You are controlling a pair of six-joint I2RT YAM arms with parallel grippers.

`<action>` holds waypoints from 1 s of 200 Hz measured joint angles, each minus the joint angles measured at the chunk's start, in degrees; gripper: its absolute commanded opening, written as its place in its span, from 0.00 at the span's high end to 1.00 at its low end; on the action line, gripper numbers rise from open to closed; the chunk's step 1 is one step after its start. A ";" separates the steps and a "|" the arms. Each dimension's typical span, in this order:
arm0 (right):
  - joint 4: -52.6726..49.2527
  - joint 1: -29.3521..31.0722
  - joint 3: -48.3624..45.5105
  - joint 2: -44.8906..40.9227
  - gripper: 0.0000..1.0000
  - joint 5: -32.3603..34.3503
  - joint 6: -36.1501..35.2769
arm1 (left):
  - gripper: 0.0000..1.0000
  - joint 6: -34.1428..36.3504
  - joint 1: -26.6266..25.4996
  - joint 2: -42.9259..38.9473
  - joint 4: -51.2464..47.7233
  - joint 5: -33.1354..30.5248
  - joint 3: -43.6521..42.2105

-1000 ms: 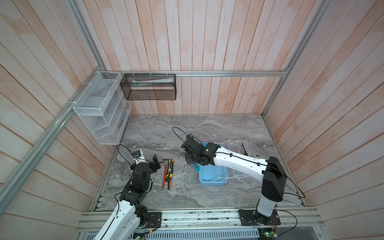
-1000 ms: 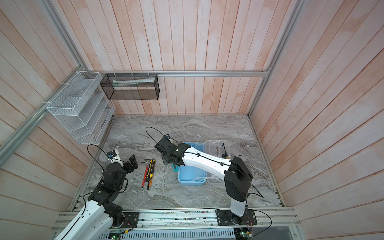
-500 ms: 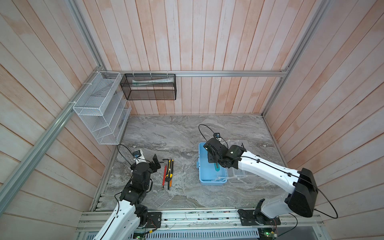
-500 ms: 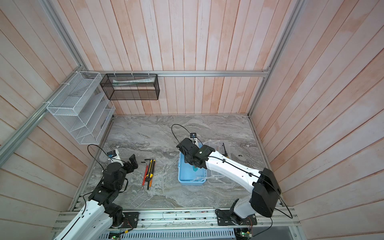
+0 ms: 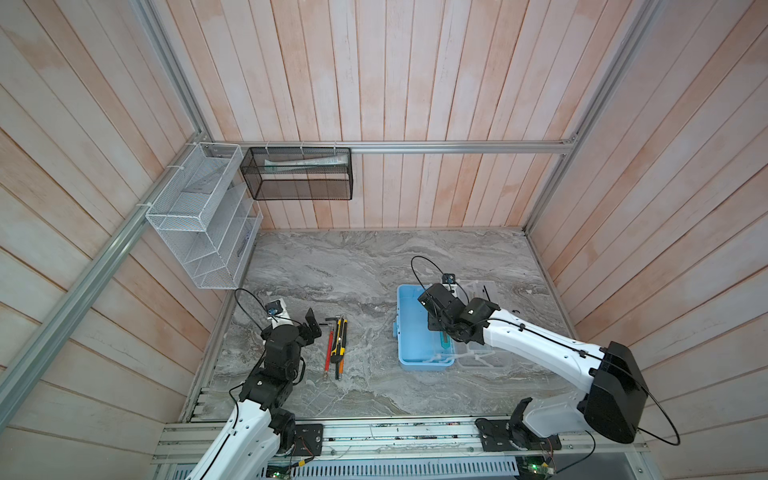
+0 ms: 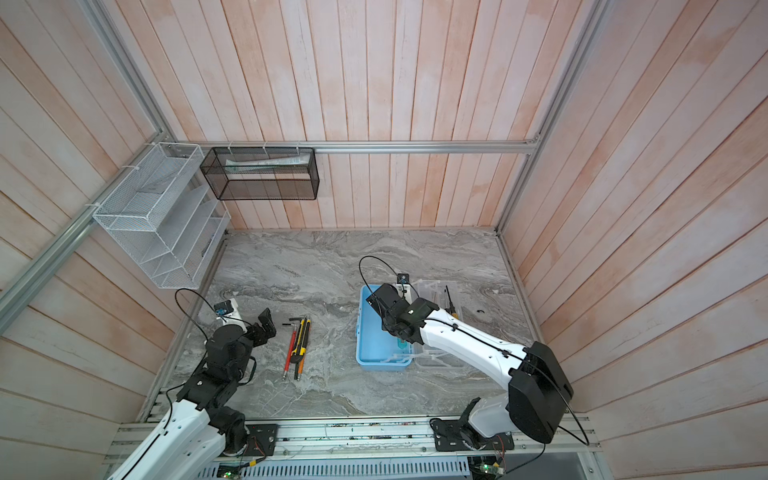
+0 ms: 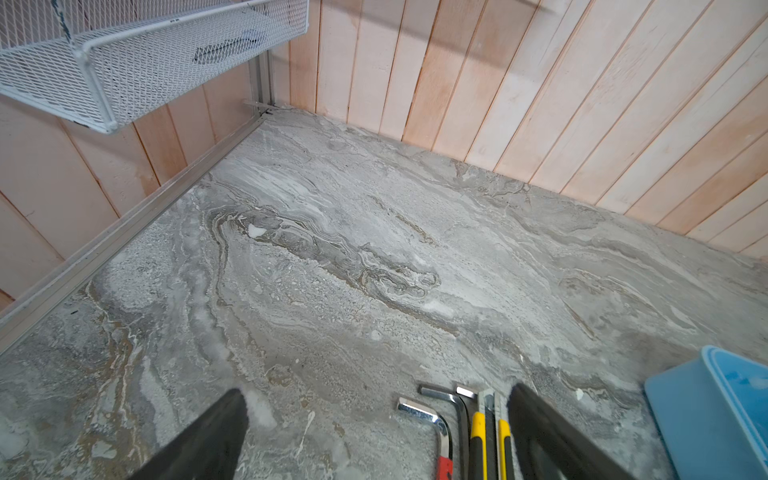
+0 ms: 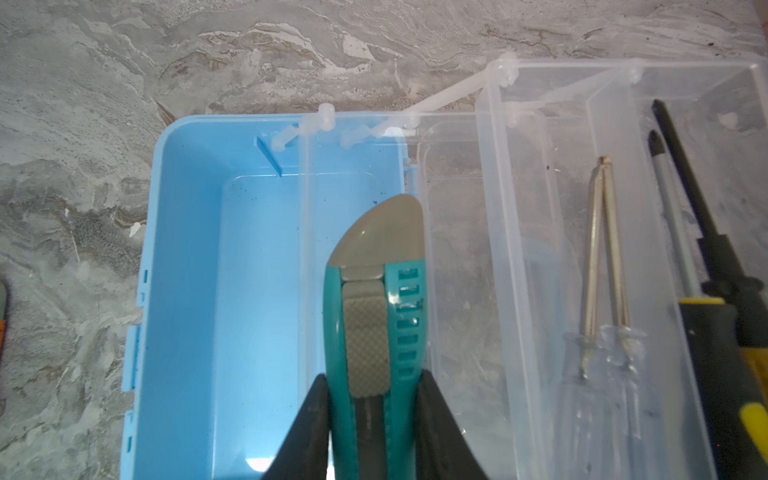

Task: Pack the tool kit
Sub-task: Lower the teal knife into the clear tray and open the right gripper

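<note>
Right wrist: I hold knife (image 8: 374, 291) clamped in right gripper (image 8: 372, 384) over box (image 8: 187, 249); drop here might catch tray rim (image 8: 305, 199), height unclear.

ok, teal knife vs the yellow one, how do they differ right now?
Grip: the teal knife is clamped in the right gripper; the yellow knife lies free on the table.
Place: teal knife is over the open blue box; yellow knife sits beside the hex keys.
Colour: teal with grey versus yellow with black.
Both are slim utility knives.
</note>
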 measured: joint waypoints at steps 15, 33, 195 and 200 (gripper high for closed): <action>1.03 -0.72 -0.61 0.31 1.00 -0.42 -0.17 | 0.01 0.00 0.00 0.00 0.00 0.00 0.00; 2.25 -1.57 -1.81 0.39 0.91 -0.96 -0.59 | 0.01 0.00 0.00 0.02 0.00 0.00 0.00; 2.97 5.27 14.86 8.57 0.57 -6.01 -7.45 | 0.01 0.00 0.00 -0.07 -0.02 -0.04 0.00; 3.72 6.43 15.65 9.42 0.57 -6.75 -7.65 | 0.01 -0.02 0.00 -0.09 -0.04 -0.04 0.00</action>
